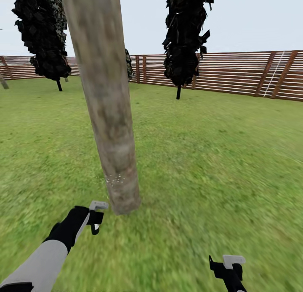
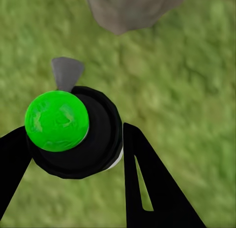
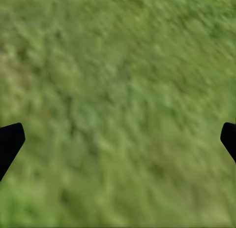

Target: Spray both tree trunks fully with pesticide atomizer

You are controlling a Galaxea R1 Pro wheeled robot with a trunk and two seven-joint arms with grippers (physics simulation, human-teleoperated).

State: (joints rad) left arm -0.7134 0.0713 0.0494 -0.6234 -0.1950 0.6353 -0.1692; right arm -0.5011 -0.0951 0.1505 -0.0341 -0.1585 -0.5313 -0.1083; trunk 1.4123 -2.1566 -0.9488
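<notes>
One tree trunk (image 1: 110, 115), thick, mottled grey-tan and leaning slightly, rises from the lawn just ahead of me, with a few white specks near its base. My left gripper (image 1: 96, 224) hovers low, just left of the trunk's foot. It is shut on the pesticide atomizer (image 2: 73, 134), a black body with a bright green round cap and a small grey nozzle pointing toward the trunk base (image 2: 132, 9). My right gripper (image 1: 226, 270) hangs over bare grass at the lower right, open, its black fingertips (image 3: 10, 142) far apart with nothing between them.
Green lawn (image 1: 219, 166) stretches all around. A brown slatted fence (image 1: 244, 73) runs along the back. Two dark-leaved trees on thin stems stand far off, one at the back left (image 1: 42, 35) and one at the back centre (image 1: 183, 40).
</notes>
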